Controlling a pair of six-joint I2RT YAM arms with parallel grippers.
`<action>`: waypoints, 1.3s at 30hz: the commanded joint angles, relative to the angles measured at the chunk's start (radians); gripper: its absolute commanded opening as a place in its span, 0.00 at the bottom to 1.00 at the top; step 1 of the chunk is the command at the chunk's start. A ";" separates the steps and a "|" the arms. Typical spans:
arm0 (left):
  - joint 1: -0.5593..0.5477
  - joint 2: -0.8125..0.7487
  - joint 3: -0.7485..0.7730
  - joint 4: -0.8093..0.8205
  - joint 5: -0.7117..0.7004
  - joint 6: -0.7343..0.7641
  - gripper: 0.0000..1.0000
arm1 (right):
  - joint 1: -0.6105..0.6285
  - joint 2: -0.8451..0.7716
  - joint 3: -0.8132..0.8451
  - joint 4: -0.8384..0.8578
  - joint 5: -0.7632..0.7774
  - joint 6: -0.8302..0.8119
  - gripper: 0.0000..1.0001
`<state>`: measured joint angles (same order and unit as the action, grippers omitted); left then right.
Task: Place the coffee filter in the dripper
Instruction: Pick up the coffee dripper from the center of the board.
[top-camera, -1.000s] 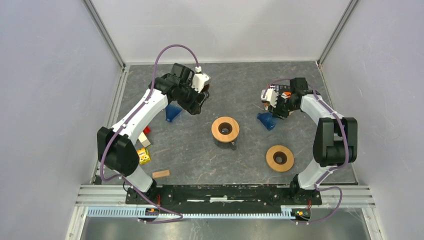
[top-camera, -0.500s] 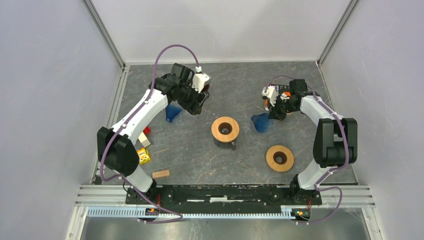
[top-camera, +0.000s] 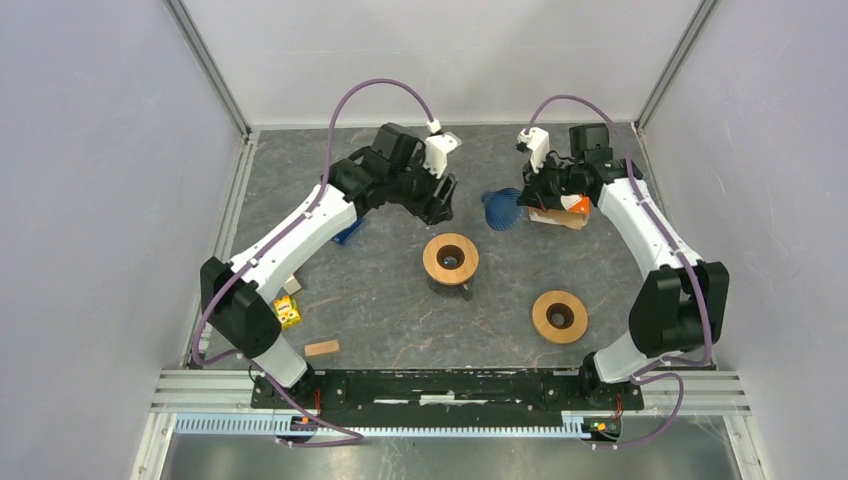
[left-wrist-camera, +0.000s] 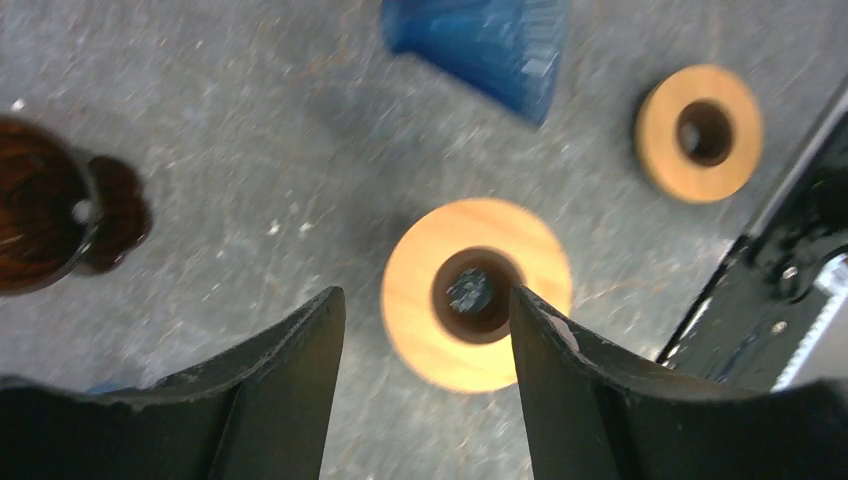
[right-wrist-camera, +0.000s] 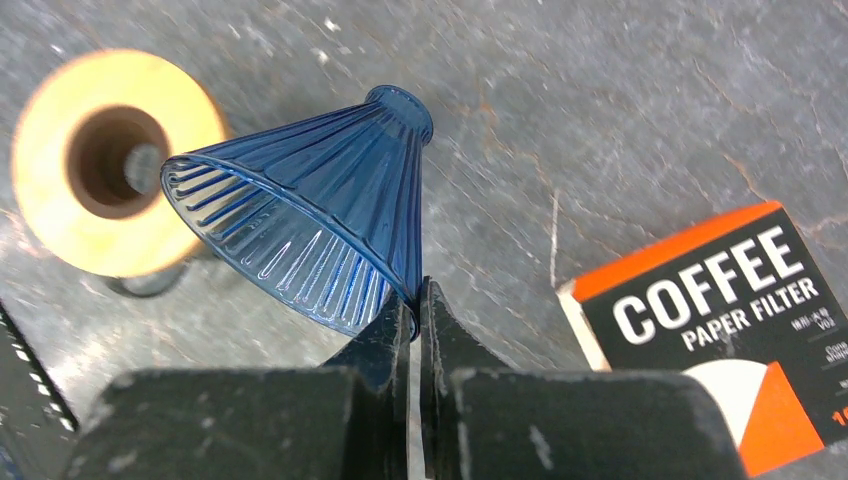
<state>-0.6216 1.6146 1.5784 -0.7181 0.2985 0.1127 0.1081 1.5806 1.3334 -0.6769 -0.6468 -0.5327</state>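
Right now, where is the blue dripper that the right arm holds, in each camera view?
Top external: blue dripper, upper middle, just right of centre.
Left wrist: top edge, middle, cut off.
Right wrist: centre, rim pinched by the right fingers.
Shared landmark: the nearer wooden ring.

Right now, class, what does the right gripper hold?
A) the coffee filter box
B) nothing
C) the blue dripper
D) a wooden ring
C: the right gripper is shut on the rim of the blue dripper; the coffee filter box lies apart from it.
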 joint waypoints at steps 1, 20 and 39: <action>-0.060 -0.002 0.037 0.180 -0.021 -0.235 0.67 | 0.055 -0.079 0.037 0.102 0.020 0.214 0.00; -0.133 0.118 0.137 0.246 -0.239 -0.372 0.60 | 0.125 -0.194 -0.099 0.359 0.106 0.572 0.00; -0.133 0.166 0.177 0.241 -0.263 -0.289 0.02 | 0.142 -0.239 -0.172 0.375 0.034 0.530 0.18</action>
<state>-0.7540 1.8133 1.7027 -0.5213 -0.0078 -0.2062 0.2424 1.3865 1.1618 -0.3225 -0.5434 0.0914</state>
